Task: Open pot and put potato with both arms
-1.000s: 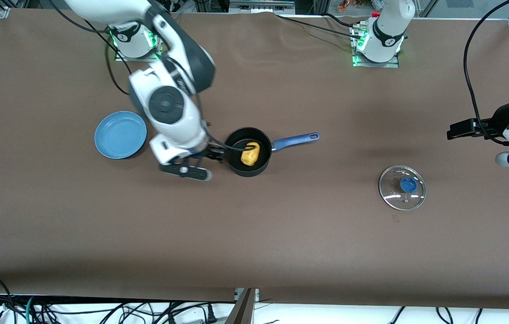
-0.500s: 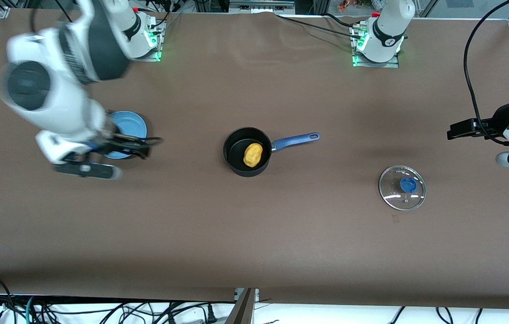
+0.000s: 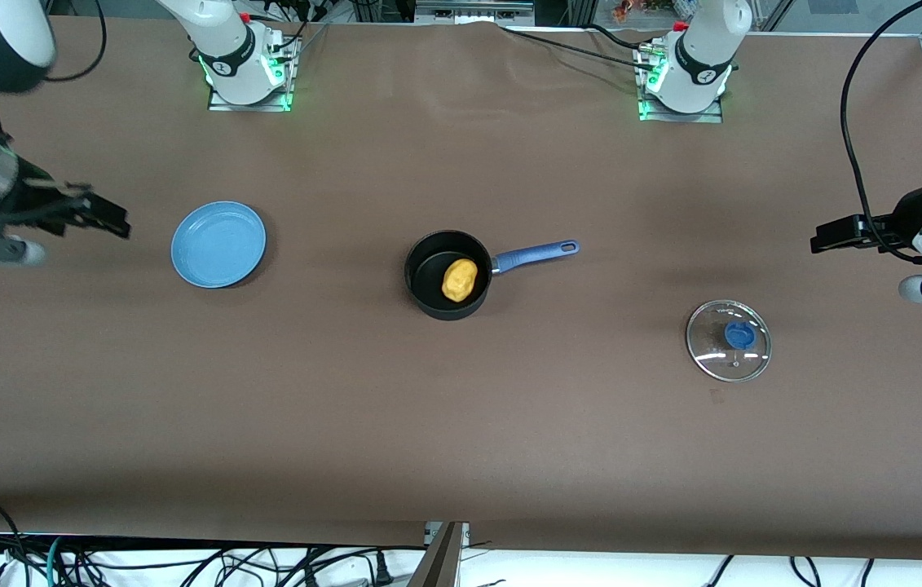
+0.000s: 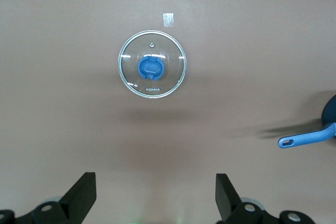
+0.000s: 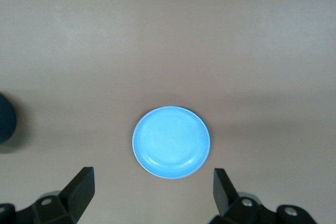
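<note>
The black pot [image 3: 430, 277] with its long blue handle [image 3: 538, 253] stands uncovered mid-table. The yellow-orange potato [image 3: 459, 280] lies inside it. The pot's glass lid [image 3: 728, 340] with a blue knob lies flat on the table toward the left arm's end, and also shows in the left wrist view [image 4: 152, 71]. My right gripper [image 3: 106, 218] is open and empty over bare table beside the blue plate [image 3: 218, 244]; in the right wrist view [image 5: 152, 182] the jaws stand wide apart. My left gripper [image 3: 826, 238] is open and empty over the table's left-arm end, and the left arm waits.
The blue plate [image 5: 171, 142] is empty. The end of the pot's handle [image 4: 307, 138] shows at the edge of the left wrist view. A small tape mark [image 4: 168, 19] sits on the brown cloth near the lid. Cables hang at the table's front edge.
My right arm swung away from the pot, past the blue plate, toward its own end of the table, empty. The potato stayed in the pot. The left arm has not moved.
</note>
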{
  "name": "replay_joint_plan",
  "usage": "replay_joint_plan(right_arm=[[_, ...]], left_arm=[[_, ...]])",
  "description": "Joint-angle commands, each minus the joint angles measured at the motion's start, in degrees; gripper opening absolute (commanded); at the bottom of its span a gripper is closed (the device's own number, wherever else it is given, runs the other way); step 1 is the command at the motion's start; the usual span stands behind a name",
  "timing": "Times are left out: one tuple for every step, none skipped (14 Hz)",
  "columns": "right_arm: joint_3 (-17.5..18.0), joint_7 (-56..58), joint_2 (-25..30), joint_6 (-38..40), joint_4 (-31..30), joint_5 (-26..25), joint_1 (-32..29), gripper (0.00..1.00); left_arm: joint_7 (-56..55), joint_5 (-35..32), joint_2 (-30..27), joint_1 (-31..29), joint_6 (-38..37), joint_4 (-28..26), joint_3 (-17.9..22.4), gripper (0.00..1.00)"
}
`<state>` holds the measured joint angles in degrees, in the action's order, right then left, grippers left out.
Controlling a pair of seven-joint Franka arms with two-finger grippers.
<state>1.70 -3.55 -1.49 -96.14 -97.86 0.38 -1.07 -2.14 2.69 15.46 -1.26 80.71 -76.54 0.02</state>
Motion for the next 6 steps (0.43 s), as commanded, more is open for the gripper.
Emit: replay_joint_plan(right_arm=[[0.9, 0.7, 3.9, -0.4, -3.6, 0.4, -1.8, 1.0], [0.9, 0.6, 4.1, -0.3, -3.6, 0.3, -1.7, 1.0], [0.9, 0.5, 4.1, -0.4, -3.6, 0.1, -1.6, 1.0], [0.9, 0.5, 4.1, -0.4, -3.6, 0.1, -1.6, 1.0], [0.9, 0.5, 4.1, -0.4, -3.6, 0.2, -1.6, 1.0], [0.8, 0.6, 4.1, -0.4, -3.5, 0.1, -1.6, 1.0]], left_arm=[[-0.4, -0.8, 0.4, 0.1, -0.6, 1.2, 0.0, 1.0], [-0.4, -0.8, 0.4, 0.0, -0.6, 1.2, 0.0, 1.0], [-0.4, -0.8, 0.4, 0.0, -0.6, 1.1, -0.1, 1.0], [-0.4, -0.8, 0.4, 0.1, -0.6, 1.2, 0.0, 1.0], [-0.4, -0.8, 0.4, 0.0, -0.6, 1.2, 0.0, 1.0], [-0.4, -0.8, 0.4, -0.1, -0.6, 1.2, -0.1, 1.0]])
